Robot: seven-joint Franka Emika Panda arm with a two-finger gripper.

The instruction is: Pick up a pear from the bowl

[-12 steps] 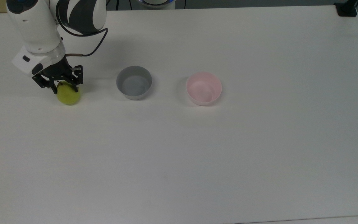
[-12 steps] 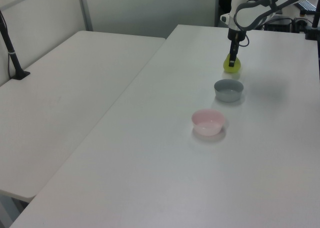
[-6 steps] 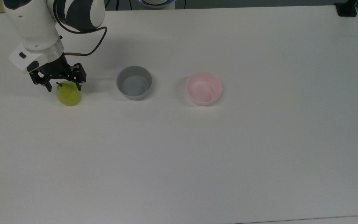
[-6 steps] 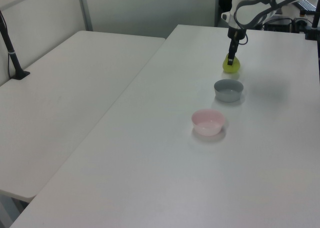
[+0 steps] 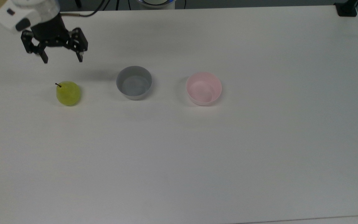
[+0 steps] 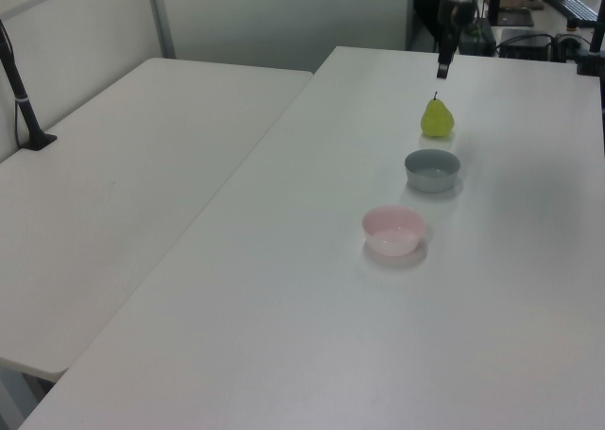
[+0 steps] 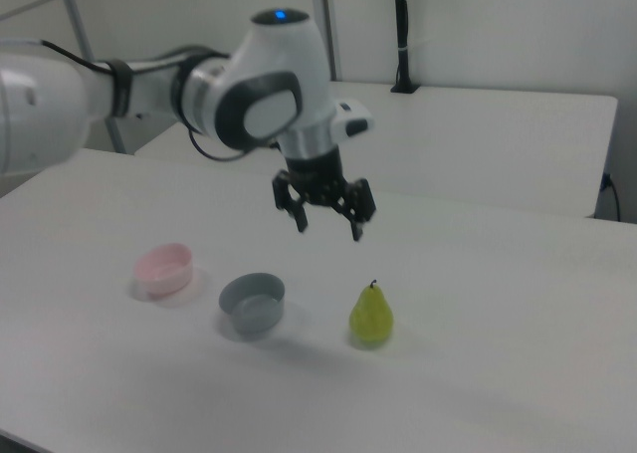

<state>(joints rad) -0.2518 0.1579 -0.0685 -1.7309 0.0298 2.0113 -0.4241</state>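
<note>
Although a pick from the bowl (image 5: 204, 88) was asked, the pear (image 5: 68, 93) was seen upright on the table (image 5: 228, 161), left of frame, outside both bowls. The gripper (image 5: 62, 59) was held spread wide and empty at upper left; the task was judged done.

Looks like a robotics lab: bare white tables (image 6: 142, 194), partition walls (image 6: 274, 14), a camera pole (image 7: 401, 35), keyboard (image 6: 577, 12) behind the arm.

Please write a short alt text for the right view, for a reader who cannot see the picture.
A yellow-green pear stands upright on a white table, and the robot's open gripper hangs above it, empty. At the right view's left of the pear sit a grey bowl and then a pink bowl, both with nothing in them.
</note>
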